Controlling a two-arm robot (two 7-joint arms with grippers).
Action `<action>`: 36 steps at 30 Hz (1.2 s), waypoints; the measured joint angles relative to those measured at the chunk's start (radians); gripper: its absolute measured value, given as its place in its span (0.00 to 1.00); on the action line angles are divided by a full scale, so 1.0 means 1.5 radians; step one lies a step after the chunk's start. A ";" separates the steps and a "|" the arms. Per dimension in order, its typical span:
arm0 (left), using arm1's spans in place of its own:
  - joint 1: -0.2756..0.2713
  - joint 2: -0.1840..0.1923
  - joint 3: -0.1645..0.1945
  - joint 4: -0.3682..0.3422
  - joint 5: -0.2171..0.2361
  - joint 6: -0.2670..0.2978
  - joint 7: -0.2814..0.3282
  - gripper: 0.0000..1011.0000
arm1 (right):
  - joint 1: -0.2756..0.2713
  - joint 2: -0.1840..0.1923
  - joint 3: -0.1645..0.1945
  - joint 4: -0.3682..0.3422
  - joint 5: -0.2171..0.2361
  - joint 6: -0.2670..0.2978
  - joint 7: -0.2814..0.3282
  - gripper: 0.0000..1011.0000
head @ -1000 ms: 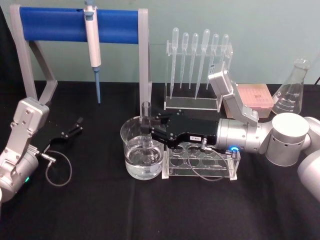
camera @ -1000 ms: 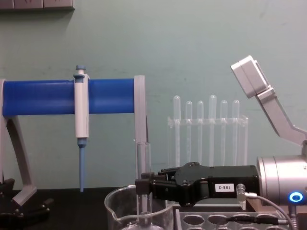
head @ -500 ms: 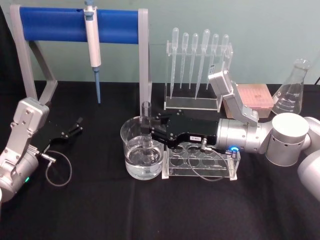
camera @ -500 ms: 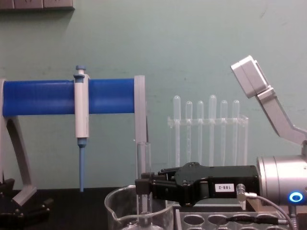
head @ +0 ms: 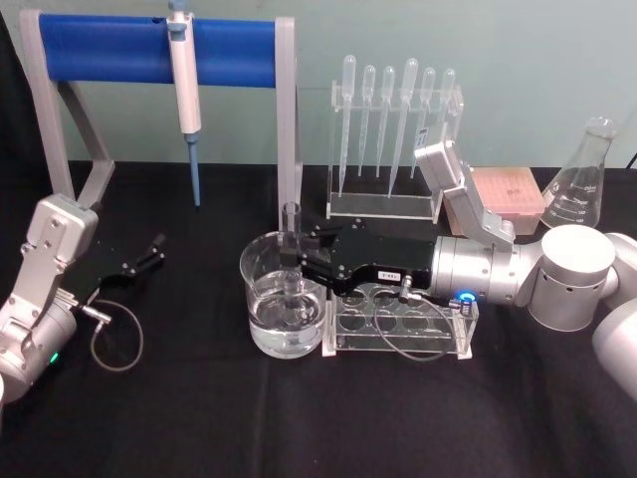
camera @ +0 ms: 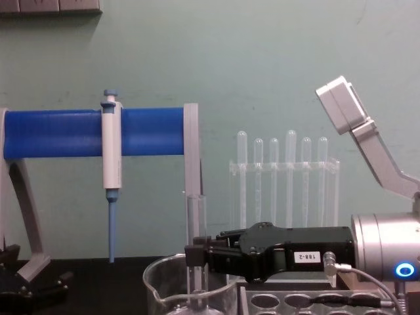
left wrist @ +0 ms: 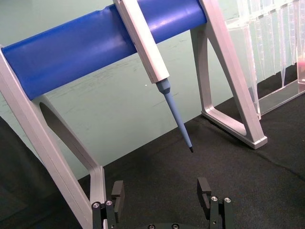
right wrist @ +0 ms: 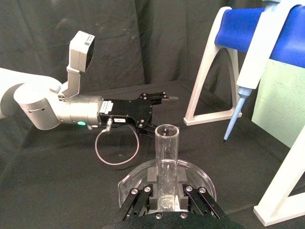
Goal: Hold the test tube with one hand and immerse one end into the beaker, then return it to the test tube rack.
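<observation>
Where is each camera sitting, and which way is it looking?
Head: high up, looking forward and down; both arms show, the right gripper holding the test tube in the beaker, the left gripper parked left.
Chest: lower, looking across the table; the right arm enters from the right.
Left wrist: rides its arm, facing the pipettor; its own open fingers show.
Right wrist: rides its arm, facing the test tube; the left arm shows beyond.
Head and chest share the test tube and beaker.

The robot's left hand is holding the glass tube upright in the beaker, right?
Not quite: it is the right gripper holding the glass tube upright in the beaker, as the head view shows. The left gripper sits open off to the side.
</observation>
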 joint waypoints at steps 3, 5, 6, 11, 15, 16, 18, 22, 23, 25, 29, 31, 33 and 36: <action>0.000 0.000 0.000 0.000 0.000 0.000 0.000 0.99 | 0.000 0.000 0.000 0.000 0.000 0.000 0.000 0.23; 0.000 0.000 0.000 0.000 0.000 0.000 0.000 0.99 | 0.000 0.000 0.000 0.000 0.000 0.000 0.000 0.23; 0.000 0.000 0.000 0.000 0.000 0.000 0.000 0.99 | 0.000 0.000 0.000 0.000 0.000 0.000 0.000 0.23; 0.000 0.000 0.000 0.000 0.000 0.000 0.000 0.99 | 0.000 0.000 0.000 0.000 0.000 0.000 0.000 0.23; 0.000 0.000 0.000 0.000 0.000 0.000 0.000 0.99 | 0.000 0.000 0.000 0.000 0.000 0.000 0.000 0.23; 0.000 0.000 0.000 0.000 0.000 0.000 0.000 0.99 | 0.000 0.000 0.000 0.000 0.000 0.000 0.000 0.23; 0.000 0.000 0.000 0.000 0.000 0.000 0.000 0.99 | 0.000 0.000 0.000 0.000 0.000 0.000 0.000 0.23; 0.000 0.000 0.000 0.000 0.000 0.000 0.000 0.99 | 0.000 0.000 0.000 0.000 0.000 0.000 0.000 0.23; 0.000 0.000 0.000 0.000 0.000 0.000 0.000 0.99 | 0.000 0.000 0.000 0.000 0.000 0.000 0.000 0.23; 0.000 0.000 0.000 0.000 0.000 0.000 0.000 0.99 | 0.000 0.000 0.000 0.000 0.000 0.000 0.000 0.23; 0.000 0.000 0.000 0.000 0.000 0.000 0.000 0.99 | 0.000 0.000 0.000 0.000 0.000 0.000 0.000 0.23; 0.000 0.000 0.000 0.000 0.000 0.000 0.000 0.99 | 0.000 0.000 0.000 0.000 0.000 0.000 0.000 0.23; 0.000 0.000 0.000 0.000 0.000 0.000 0.000 0.99 | 0.000 0.000 0.000 0.000 0.000 0.000 0.000 0.23; 0.000 0.000 0.000 0.000 0.000 0.000 0.000 0.99 | 0.000 0.000 0.000 0.000 0.000 0.000 0.000 0.23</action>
